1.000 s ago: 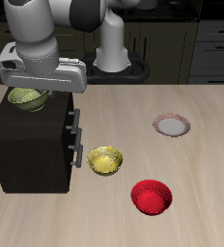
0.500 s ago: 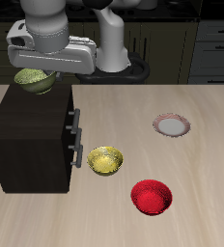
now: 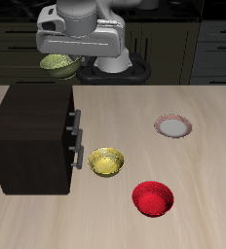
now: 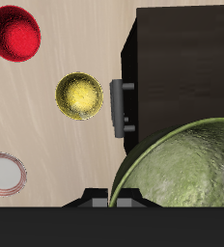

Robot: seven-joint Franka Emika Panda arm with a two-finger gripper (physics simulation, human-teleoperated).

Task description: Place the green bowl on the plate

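The green bowl (image 3: 59,65) hangs in the air above the back edge of the dark cabinet (image 3: 32,136), held by its rim in my gripper (image 3: 64,60), which is shut on it. In the wrist view the bowl's mottled pale inside (image 4: 186,169) is close to the camera, with the cabinet top (image 4: 186,58) below it. The plate (image 3: 172,126), whitish-grey with a pinkish-red rim, lies flat on the table far from the bowl, beside the open wood surface. It also shows in the wrist view (image 4: 4,173).
A yellow bowl (image 3: 106,161) sits on the table next to the cabinet's drawer handles (image 3: 77,139). A red bowl (image 3: 152,197) sits nearer the table's front edge. The robot's base (image 3: 113,53) stands at the back.
My gripper has lifted the green bowl off the cabinet top and carried it up and toward the plate's side, away from the cabinet's far corner.
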